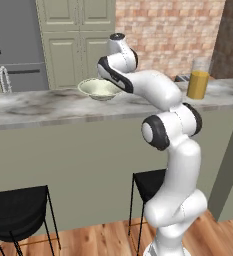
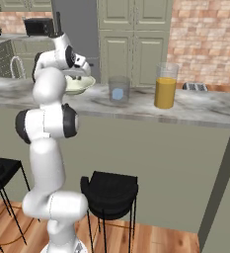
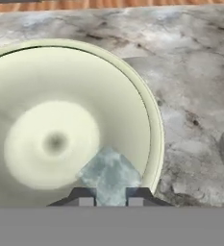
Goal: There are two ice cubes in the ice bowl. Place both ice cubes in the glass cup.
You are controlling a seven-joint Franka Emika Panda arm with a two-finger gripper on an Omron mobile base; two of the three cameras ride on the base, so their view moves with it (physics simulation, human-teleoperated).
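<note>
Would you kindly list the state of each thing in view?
Gripper: closed on an ice cube.
Ice cube: inside the bowl, between the gripper's fingertips.
Bowl: upright on the counter.
Glass cup: upright, one ice cube inside.
Juice glass: upright, mostly full.

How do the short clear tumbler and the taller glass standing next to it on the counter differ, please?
The glass cup is short, while the glass of orange liquid is clearly taller. The glass cup holds a small pale-blue ice cube; the glass of orange liquid is filled most of the way with juice. The glass cup stands nearer the ice bowl; the glass of orange liquid is farther from it. Both are clear, upright and on the marble counter.
</note>
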